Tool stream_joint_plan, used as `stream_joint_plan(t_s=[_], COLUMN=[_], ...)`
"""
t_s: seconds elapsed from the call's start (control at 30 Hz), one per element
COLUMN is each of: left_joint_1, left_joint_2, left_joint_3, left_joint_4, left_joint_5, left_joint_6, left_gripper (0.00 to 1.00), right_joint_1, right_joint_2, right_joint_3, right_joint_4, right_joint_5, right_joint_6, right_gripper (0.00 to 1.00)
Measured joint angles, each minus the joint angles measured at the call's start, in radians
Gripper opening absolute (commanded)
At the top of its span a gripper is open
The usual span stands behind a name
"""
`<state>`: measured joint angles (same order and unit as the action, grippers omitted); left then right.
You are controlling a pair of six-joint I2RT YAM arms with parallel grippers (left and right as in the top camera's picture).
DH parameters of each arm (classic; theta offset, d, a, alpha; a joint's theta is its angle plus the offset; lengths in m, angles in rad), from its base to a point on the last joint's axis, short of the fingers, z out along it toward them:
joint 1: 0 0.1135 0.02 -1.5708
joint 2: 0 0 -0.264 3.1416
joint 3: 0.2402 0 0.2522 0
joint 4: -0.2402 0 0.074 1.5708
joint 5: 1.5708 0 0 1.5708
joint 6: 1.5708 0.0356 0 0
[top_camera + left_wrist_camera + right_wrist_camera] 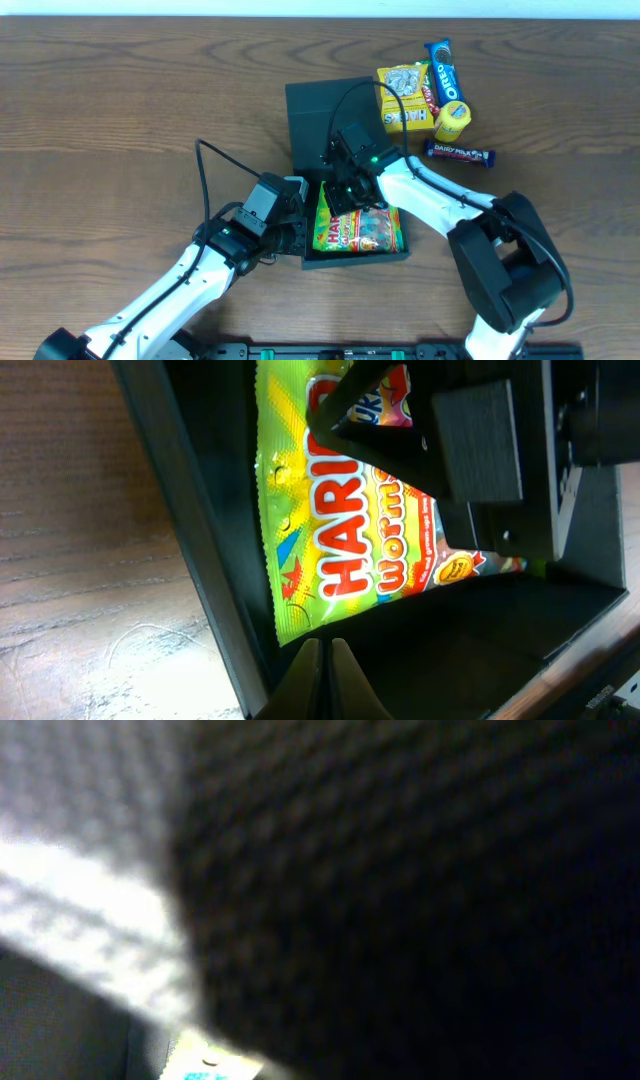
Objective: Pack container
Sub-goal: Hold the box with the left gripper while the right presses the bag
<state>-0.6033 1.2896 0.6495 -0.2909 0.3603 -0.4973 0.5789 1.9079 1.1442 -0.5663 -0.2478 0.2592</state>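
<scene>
The dark container (355, 258) lies open mid-table, its flap lid (320, 115) folded back behind it. A green-yellow Haribo worms bag (358, 230) lies inside it, and it is in the upper middle of the left wrist view (350, 530). My left gripper (298, 232) is at the container's left wall; its fingers (322, 660) are pressed together just inside the wall (215, 590), with nothing seen between them. My right gripper (348, 195) is low over the bag's top end and appears as black parts (400, 430) on the bag. The right wrist view is dark and blurred, showing mostly a close textured surface, with a bit of the bag at the bottom edge.
Behind and right of the container lie a yellow snack packet (405, 95), a blue Oreo pack (445, 68), a small yellow tub (452, 120) and a Dairy Milk bar (460, 153). The wooden table (120, 130) extends to the left.
</scene>
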Motion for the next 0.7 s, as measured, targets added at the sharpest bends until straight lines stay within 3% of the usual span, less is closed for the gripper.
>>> stream_joint_plan(t_s=[0.7], left_joint_1=[0.0], left_joint_2=[0.006], left_joint_3=[0.0], left_joint_4=[-0.006], left_joint_5=[0.0], left_joint_6=[0.0], left_gripper=[0.06], right_joint_1=[-0.007], right_joint_2=[-0.007], right_joint_3=[0.005], right_joint_4=[-0.102], right_joint_5=[-0.124], right_joint_6=[-0.174], right_gripper=[0.01])
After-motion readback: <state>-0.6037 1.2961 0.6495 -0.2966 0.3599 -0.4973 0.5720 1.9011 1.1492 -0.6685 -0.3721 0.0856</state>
